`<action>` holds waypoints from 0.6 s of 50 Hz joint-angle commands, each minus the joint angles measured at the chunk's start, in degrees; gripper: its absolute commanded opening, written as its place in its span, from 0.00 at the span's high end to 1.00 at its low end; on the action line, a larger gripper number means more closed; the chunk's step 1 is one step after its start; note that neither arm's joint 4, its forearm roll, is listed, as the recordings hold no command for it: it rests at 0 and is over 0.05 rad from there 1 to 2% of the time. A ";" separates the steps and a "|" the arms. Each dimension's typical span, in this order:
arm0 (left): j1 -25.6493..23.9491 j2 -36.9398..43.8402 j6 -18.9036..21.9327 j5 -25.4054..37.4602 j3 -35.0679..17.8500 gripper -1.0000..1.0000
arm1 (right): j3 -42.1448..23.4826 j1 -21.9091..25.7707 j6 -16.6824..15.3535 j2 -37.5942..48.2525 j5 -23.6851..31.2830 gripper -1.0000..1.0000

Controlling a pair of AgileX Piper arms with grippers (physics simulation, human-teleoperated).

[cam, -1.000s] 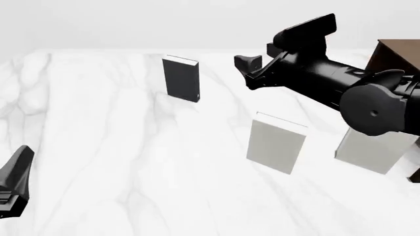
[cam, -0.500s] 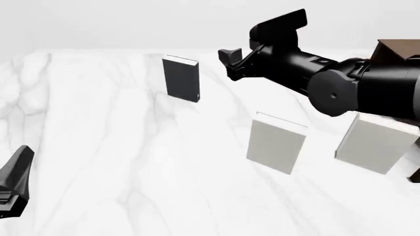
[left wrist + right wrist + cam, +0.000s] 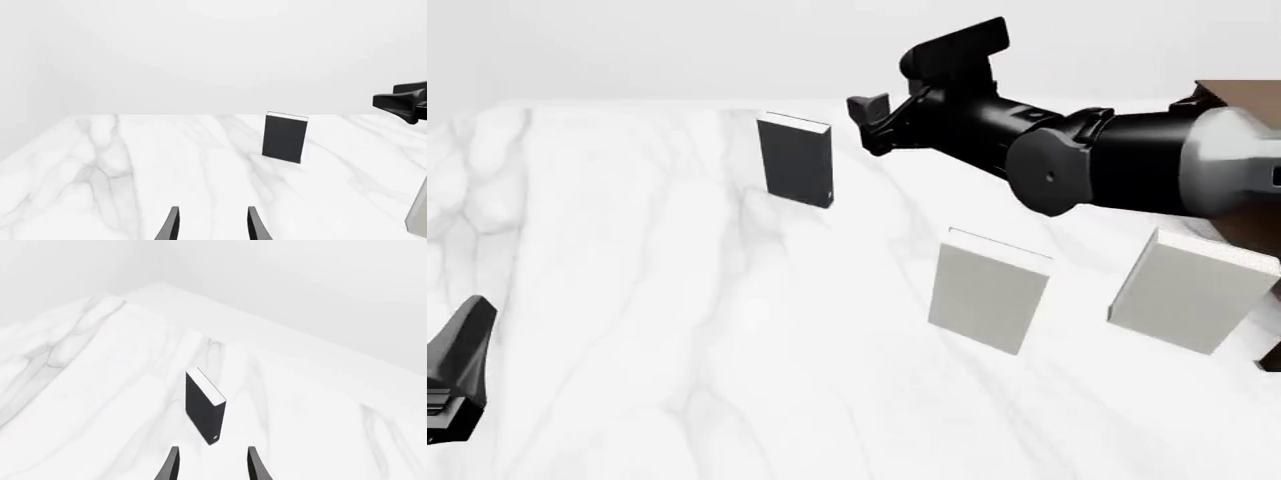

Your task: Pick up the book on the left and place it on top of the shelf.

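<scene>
The black book (image 3: pixel 797 160) with white page edges stands upright at the far left of the table; it also shows in the left wrist view (image 3: pixel 285 137) and the right wrist view (image 3: pixel 203 410). My right gripper (image 3: pixel 865 122) hovers just to the right of the book's top, above the table, open and empty; its fingers (image 3: pixel 172 465) point left towards the book from close by. My left gripper (image 3: pixel 465 340) rests low at the near left, far from the book, open (image 3: pixel 210 227). A brown corner of the shelf (image 3: pixel 1238 96) shows at the right edge behind the right arm.
Two light grey books stand upright nearer the front, one in the middle (image 3: pixel 990 290) and one at the right (image 3: pixel 1194 290) beside the shelf. The right arm (image 3: pixel 1121 165) stretches over them. The white marble table (image 3: pixel 627 280) spreads to the left.
The right arm has swung left and slightly up, bringing its open gripper close to the black book's right side. The left gripper has not moved.
</scene>
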 commanded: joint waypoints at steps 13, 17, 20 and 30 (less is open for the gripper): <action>0.00 0.00 0.00 0.00 0.00 0.00 | -7.21 -1.31 0.18 7.70 0.53 0.00; 0.00 0.00 0.00 0.00 0.00 0.00 | -8.53 -1.61 0.07 8.69 0.83 0.00; 0.00 0.00 0.00 0.00 0.00 0.00 | -8.86 -1.76 0.18 9.29 0.70 0.00; 0.00 0.00 0.00 0.00 0.00 0.00 | -10.42 -1.88 0.72 12.01 0.88 0.00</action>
